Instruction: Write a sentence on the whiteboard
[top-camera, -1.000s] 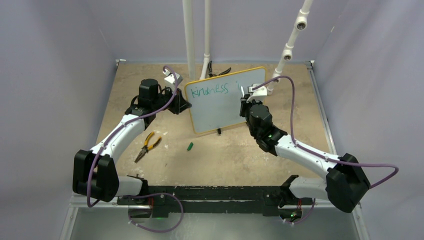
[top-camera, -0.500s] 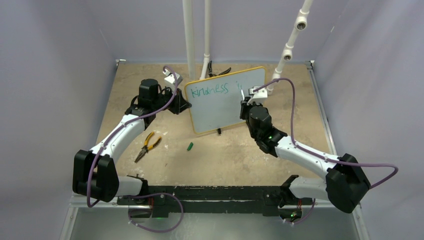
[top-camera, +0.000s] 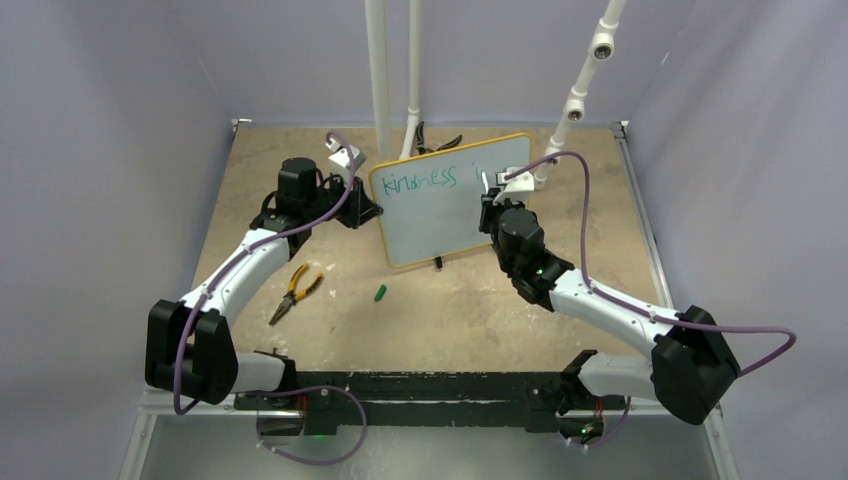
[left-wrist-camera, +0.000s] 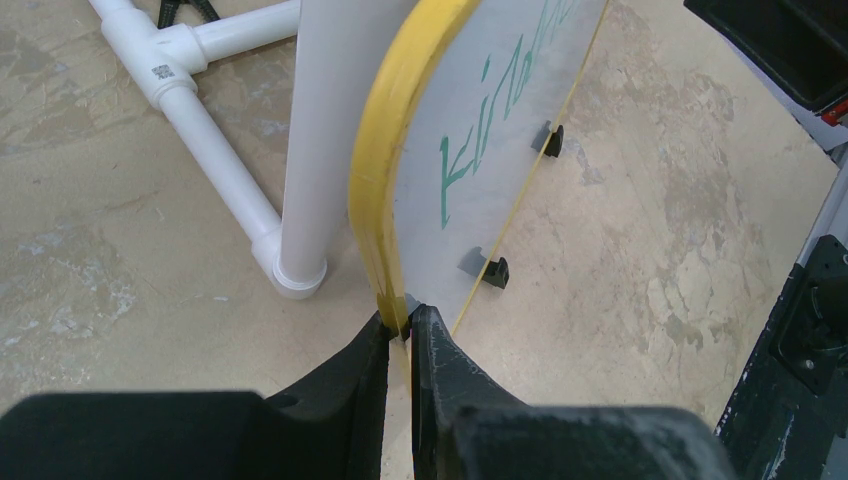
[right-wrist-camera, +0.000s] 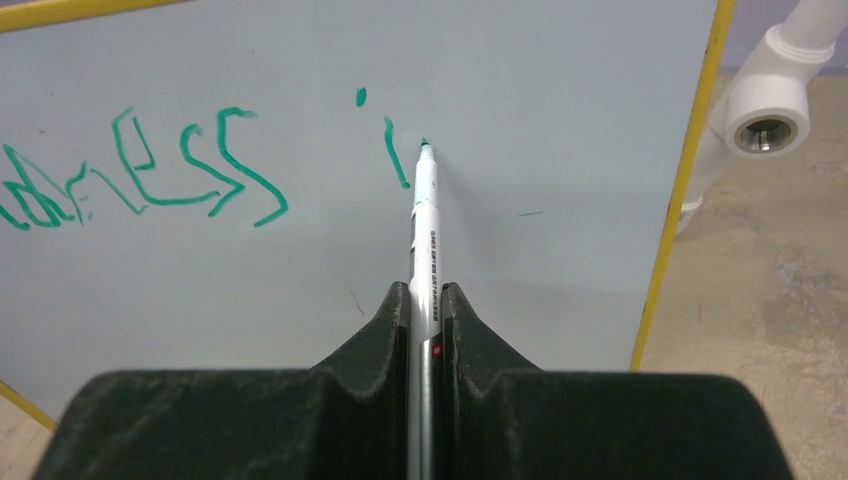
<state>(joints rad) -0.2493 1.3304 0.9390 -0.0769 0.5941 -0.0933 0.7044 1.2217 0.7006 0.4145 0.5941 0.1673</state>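
The whiteboard (top-camera: 455, 215) with its yellow frame stands upright at the table's middle back. Teal lettering, the sentence (top-camera: 423, 182), reads "kindness" followed by an "i" (right-wrist-camera: 395, 150). My left gripper (top-camera: 367, 210) is shut on the board's left frame edge (left-wrist-camera: 385, 200). My right gripper (top-camera: 489, 205) is shut on a white marker pen (right-wrist-camera: 424, 240). The pen's green tip touches the board just right of the "i". The lettering also shows edge-on in the left wrist view (left-wrist-camera: 480, 130).
Yellow-and-black-handled pliers (top-camera: 292, 291) and a green pen cap (top-camera: 380, 293) lie on the table in front of the board. White pipe posts (top-camera: 378, 80) stand behind the board, one angled at the right (top-camera: 575, 100). Black pliers (top-camera: 437, 143) lie behind it.
The right gripper and pen shifted slightly at the board; the pen tip now sits just right of the "i". The left arm and board have not moved.
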